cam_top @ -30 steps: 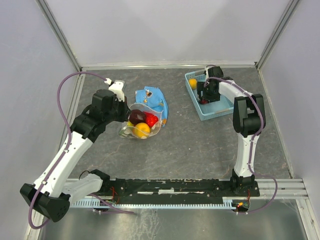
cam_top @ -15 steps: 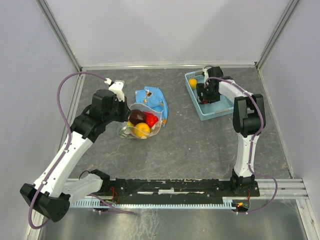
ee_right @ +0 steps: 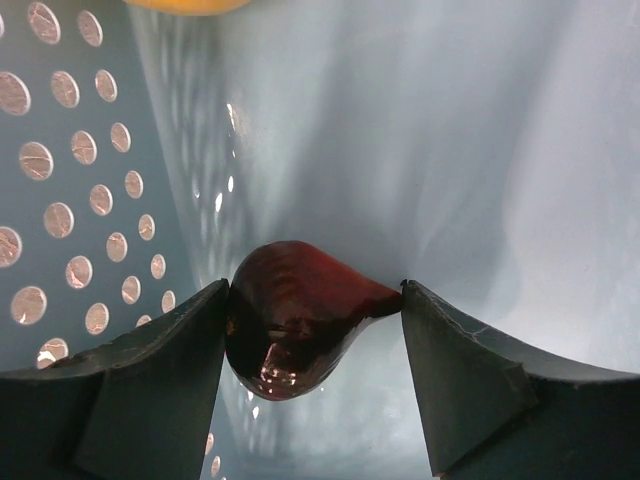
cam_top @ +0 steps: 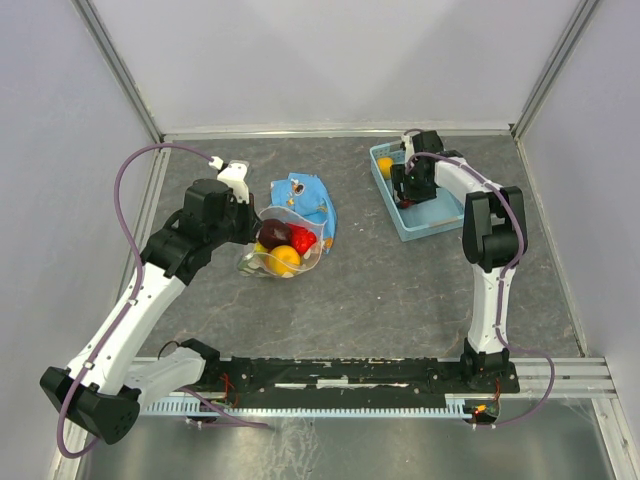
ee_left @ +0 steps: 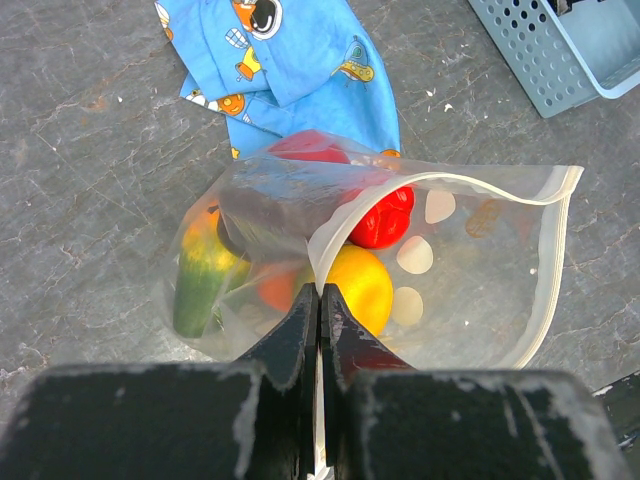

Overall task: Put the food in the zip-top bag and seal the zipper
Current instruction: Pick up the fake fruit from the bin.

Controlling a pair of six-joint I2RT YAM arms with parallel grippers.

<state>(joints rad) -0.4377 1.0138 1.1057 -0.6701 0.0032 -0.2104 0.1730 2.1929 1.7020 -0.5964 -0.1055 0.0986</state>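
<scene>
Presently, a grey table [cam_top: 400, 290] is seen from above, with both arms bolted at its near edge. The left arm [cam_top: 150, 290] is extended toward the middle-left; the right arm [cam_top: 490, 260] is bent down into a light blue basket [cam_top: 420, 226] at the far right. A blue patterned cloth [ee_left: 290, 60] lies crumpled between the two, and a clear bag [ee_left: 480, 300] lies against its near edge, mouth gaping.

The left gripper [ee_left: 320, 310] is clamped on the bag's rim, jaws pressed together with only plastic between them. Inside the bag a green-orange fruit [ee_left: 200, 280], a yellow fruit [ee_left: 360, 285], a red fruit [ee_left: 385, 220] and a dark fruit [cam_top: 274, 236] are noted.

In the basket, the right gripper [ee_right: 315, 290] is set wide around a maroon fruit [ee_right: 290, 340], which is touched by both fingers. An orange fruit [cam_top: 386, 166] lies near the basket's far corner.

The white zipper strip [ee_left: 545, 270] runs along the open mouth, unsealed.
</scene>
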